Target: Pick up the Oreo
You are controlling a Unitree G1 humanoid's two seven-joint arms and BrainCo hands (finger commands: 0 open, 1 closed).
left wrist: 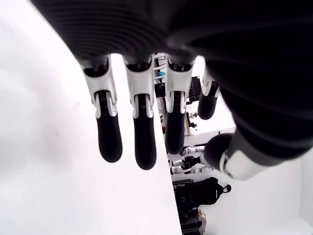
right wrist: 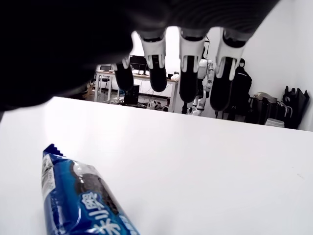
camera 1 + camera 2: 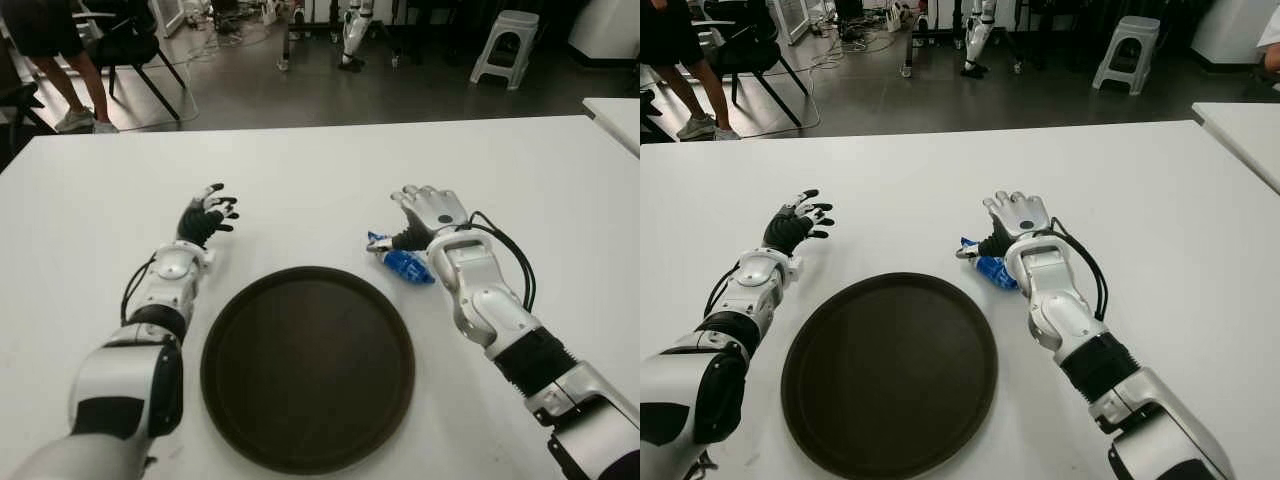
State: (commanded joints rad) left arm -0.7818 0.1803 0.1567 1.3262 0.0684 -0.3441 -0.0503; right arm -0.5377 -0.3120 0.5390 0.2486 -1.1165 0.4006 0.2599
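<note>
A blue Oreo packet (image 3: 402, 261) lies flat on the white table (image 3: 320, 170), just past the right rim of the round tray. In the right wrist view the Oreo packet (image 2: 80, 200) lies on the table under the palm, untouched. My right hand (image 3: 425, 210) hovers just right of and beyond the packet, its fingers (image 2: 188, 73) spread and holding nothing. My left hand (image 3: 208, 217) shows left of the tray with its fingers (image 1: 139, 122) extended and nothing in them.
A dark brown round tray (image 3: 308, 365) sits near the table's front between my arms. A second white table (image 3: 615, 115) stands at the far right. Beyond the far edge are a chair, a stool (image 3: 505, 45) and a person's legs (image 3: 60, 70).
</note>
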